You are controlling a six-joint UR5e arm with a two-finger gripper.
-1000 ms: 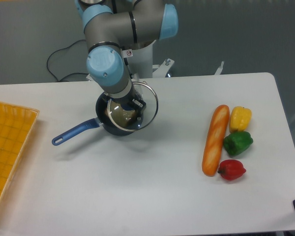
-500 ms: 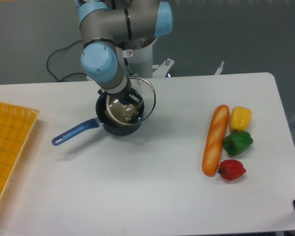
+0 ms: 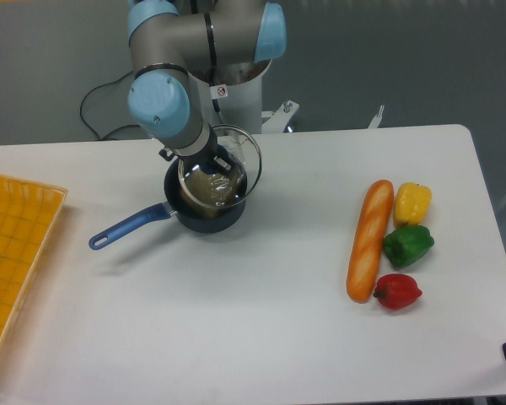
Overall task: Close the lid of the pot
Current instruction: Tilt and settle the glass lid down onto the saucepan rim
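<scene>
I held the round clear glass lid with a thin metal rim (image 3: 236, 164) over the small dark blue round pot (image 3: 204, 215), and the lid was tilted, not flat, with its right edge reaching past the rim of the pot. My gripper (image 3: 222, 164) was at the centre of the lid, and its fingers appeared closed on the knob, which I could hardly see behind the glass. The pot stood on the white table (image 3: 253, 337) near my base, and its long blue handle (image 3: 126, 228) pointed to the left front. At the left edge of the table lay a yellow-orange plastic tray (image 3: 17, 253). Well apart on the right lay an orange bread stick (image 3: 369, 240), and just beside it a yellow pepper (image 3: 411, 202), a green pepper (image 3: 408, 245) and a red pepper (image 3: 397, 291).
</scene>
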